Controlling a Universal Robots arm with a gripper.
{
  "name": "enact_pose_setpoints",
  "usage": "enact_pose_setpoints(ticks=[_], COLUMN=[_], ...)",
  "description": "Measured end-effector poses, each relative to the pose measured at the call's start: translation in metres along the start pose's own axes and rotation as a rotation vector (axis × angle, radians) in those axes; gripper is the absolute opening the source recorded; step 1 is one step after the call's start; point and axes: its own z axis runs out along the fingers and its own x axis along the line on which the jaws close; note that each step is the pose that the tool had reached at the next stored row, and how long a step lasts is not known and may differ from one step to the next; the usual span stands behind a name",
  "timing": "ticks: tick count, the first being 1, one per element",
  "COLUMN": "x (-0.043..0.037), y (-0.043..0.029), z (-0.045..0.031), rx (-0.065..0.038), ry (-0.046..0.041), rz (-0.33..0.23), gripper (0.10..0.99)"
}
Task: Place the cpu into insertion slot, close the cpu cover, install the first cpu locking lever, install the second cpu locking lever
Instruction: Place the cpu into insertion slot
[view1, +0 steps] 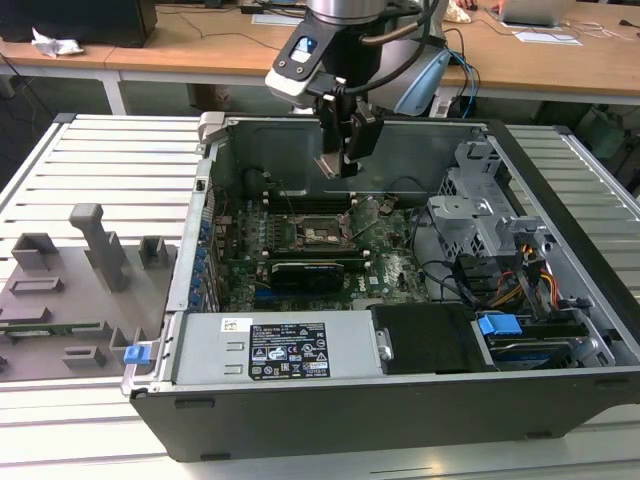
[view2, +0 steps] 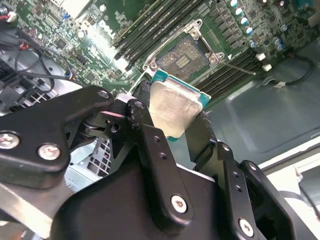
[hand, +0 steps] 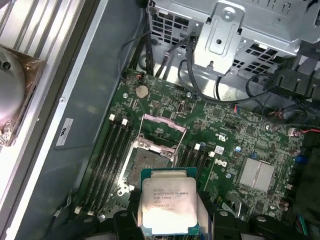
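Inside an open computer case (view1: 200, 400) lying on a slatted metal surface (view1: 120, 160), the robot arm's tool (view1: 345, 155) hangs above the green circuit board (hand: 240, 130), its two black fingers (view2: 145, 102) pinching the cpu (view2: 172, 107) by opposite edges. The chip's silver-grey face is turned up toward the wrist. The chip is in the air, clear of the board and not yet seated. The insertion slot (hand: 145, 162) lies bare below and just ahead of the chip, between two banks of long memory slots (hand: 112, 150). In the first wrist view the chip's leading edge overlaps the near rim of the socket. From the exterior view the tool stands above the socket and a little toward the exterior view's right, nearer the case's back wall. The descent, by the look of it, turns on bringing the chip forward over the square opening and down flat into it. The chip's edges appear clearly turned out of line with the socket's rim. The cpu cover (hand: 161, 131) stands swung open on the far side of the socket, leaving the opening free.
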Motion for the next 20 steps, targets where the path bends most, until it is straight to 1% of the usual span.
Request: enact_pose_setpoints(ticks=[4, 8, 20], x=[0.0, 0.0, 0.0], y=[-0.0001, -0.0004, -0.0008], z=[0.0009, 0.0023, 0.0066], rx=[-0.001, -0.001, -0.001], ry=[-0.0035, -0.0056, -0.0064], rz=[0.045, 0.071, 0.081], gripper=[0.525, 0.525, 0.525])
